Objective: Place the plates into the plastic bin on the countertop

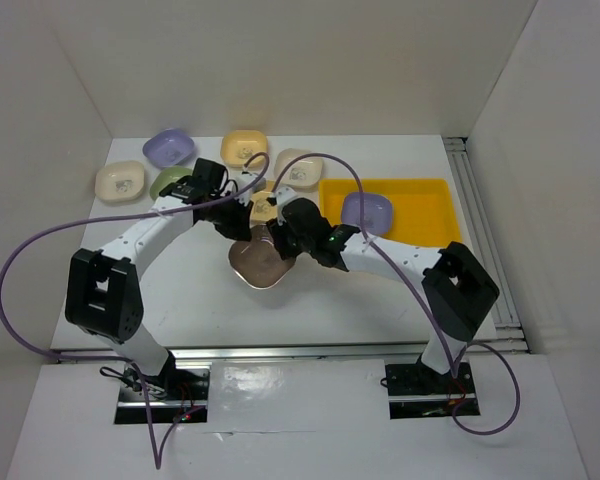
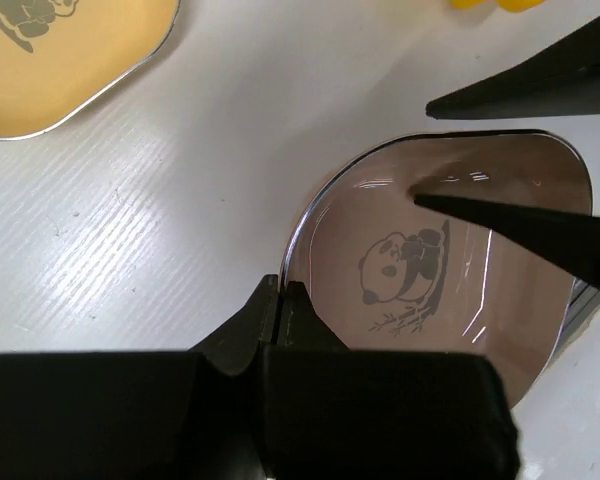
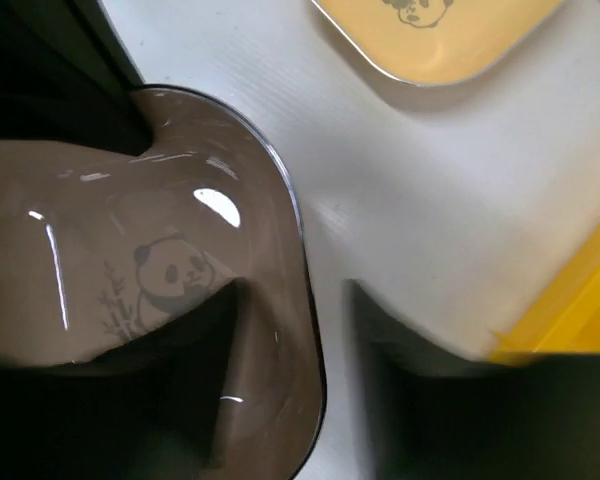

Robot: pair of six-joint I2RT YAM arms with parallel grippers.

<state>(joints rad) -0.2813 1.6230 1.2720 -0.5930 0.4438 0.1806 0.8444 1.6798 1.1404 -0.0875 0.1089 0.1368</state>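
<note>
A mauve-brown plate [image 1: 260, 265] with a panda mark is held up over the middle of the countertop [image 1: 360, 300]. My left gripper [image 1: 246, 230] is shut on its rim, as the left wrist view [image 2: 281, 286] shows on the plate [image 2: 450, 250]. My right gripper [image 1: 281, 245] is open and straddles the opposite rim, one finger inside the plate [image 3: 130, 250] and one outside, in the right wrist view [image 3: 295, 292]. The yellow plastic bin [image 1: 428, 200] holds a lavender plate [image 1: 367, 210]. The brown plate is lifted.
Other plates lie at the back: lavender [image 1: 168, 148], yellow [image 1: 244, 148], cream [image 1: 119, 182], pale green [image 1: 166, 184], cream [image 1: 296, 167], and a yellow one [image 1: 263, 205] under the grippers. A metal rail [image 1: 485, 240] runs along the right edge.
</note>
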